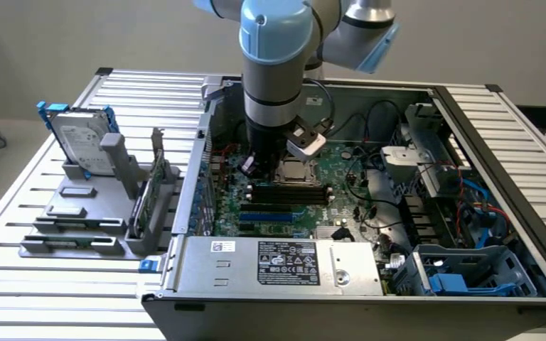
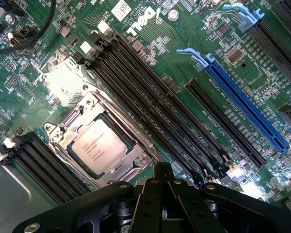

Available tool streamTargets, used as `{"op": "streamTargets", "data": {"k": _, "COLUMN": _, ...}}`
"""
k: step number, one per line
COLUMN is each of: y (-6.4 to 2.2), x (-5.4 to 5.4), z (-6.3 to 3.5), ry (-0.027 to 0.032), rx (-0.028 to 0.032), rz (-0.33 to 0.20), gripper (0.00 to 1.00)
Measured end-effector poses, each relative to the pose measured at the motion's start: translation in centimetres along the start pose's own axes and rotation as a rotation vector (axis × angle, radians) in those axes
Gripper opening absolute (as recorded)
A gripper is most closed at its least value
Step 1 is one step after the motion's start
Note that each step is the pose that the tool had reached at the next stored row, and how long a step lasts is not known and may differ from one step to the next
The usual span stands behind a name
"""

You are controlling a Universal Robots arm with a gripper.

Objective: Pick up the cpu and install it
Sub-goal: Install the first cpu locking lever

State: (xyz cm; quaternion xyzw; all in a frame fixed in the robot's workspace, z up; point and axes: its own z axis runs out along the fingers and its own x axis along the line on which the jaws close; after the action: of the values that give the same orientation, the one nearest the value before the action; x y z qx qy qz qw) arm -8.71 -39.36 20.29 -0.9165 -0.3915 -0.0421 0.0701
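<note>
Where the open computer case [image 1: 500, 142] lies on the slatted metal table [image 1: 26, 284], we count one robot arm [image 1: 273, 64] reaching down into it, its gripper [image 1: 265, 165] low over the green motherboard [image 1: 349, 192]. In the wrist view the gripper [image 2: 162, 175] shows black fingers [image 2: 161, 173] drawn together at the tips with nothing between them. The cpu [image 2: 98, 146] sits in the metal-framed socket [image 2: 70, 131], silvery top up, and we see one of it; in the exterior view the cpu [image 1: 294, 171] lies just beside the gripper on the exterior view's right.

On the board we count four long black memory slots [image 2: 150, 107] side by side next to the socket, one blue expansion slot [image 2: 245, 104] and one shorter black slot [image 2: 223, 121] between them. A second bank of black slots [image 2: 43, 165] lies on the socket's other side.

Inside the case we also see one power supply [image 1: 287, 263] with a white label along the near wall, one blue plastic drive cage [image 1: 472, 273] in the near corner on the exterior view's right, and bundled black cables [image 1: 382, 213].

Outside the case, on the exterior view's left, one grey fixture rack [image 1: 74, 227] holds one silver hard drive [image 1: 79, 138] with blue brackets standing upright, and one green card [image 1: 147, 192] stands on edge in it.
</note>
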Motion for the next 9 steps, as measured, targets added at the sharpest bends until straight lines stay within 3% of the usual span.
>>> {"op": "streamTargets", "data": {"k": 9, "y": -0.26, "x": 0.06, "z": 0.55, "ry": -0.0004, "rx": -0.0043, "rz": 0.000, "gripper": 0.11}}
